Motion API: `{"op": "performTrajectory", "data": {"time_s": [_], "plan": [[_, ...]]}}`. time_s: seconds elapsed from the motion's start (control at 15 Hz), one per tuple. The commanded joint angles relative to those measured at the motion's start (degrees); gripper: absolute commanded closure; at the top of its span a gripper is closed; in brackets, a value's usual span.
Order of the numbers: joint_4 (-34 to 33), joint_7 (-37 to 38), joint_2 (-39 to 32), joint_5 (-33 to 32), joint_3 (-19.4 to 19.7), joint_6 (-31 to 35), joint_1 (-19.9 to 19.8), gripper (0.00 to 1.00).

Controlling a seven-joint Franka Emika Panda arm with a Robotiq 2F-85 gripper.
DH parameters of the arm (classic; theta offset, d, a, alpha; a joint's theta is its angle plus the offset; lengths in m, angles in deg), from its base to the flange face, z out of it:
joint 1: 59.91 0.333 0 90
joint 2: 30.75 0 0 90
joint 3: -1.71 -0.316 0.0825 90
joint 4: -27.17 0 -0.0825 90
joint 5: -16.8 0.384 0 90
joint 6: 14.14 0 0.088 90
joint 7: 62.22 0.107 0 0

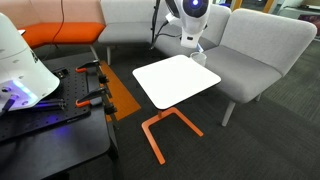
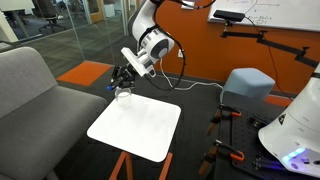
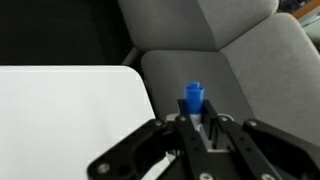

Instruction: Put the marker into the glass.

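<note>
The marker [image 3: 193,97] is sitting pinched in the pincer [image 3: 198,124], blue cap poking out past the jaws; in the wrist view it's hanging just off the tabletop [image 3: 60,110] corner, over the grey chair [image 3: 250,70]; the glass [image 2: 122,94] seems to be standing right at that corner under the pincer, though it's tiny and hard to make out; I'm guessing an off-line release is dropping the marker onto the seat, or a low finger is tipping the glass off the edge.
</note>
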Motion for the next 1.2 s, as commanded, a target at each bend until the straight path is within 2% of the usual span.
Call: {"op": "performTrajectory", "data": {"time_s": [0.0,0.53,1.13], "plan": [[4.0,-2.6,2.7,5.2,3.0,-3.1,2.0,0.95],[6.4,-6.4,1.4,18.3,6.6,-8.1,2.7,0.95],[7.9,-11.4,-1.5,26.5,9.4,-16.1,3.2,0.95]]}}
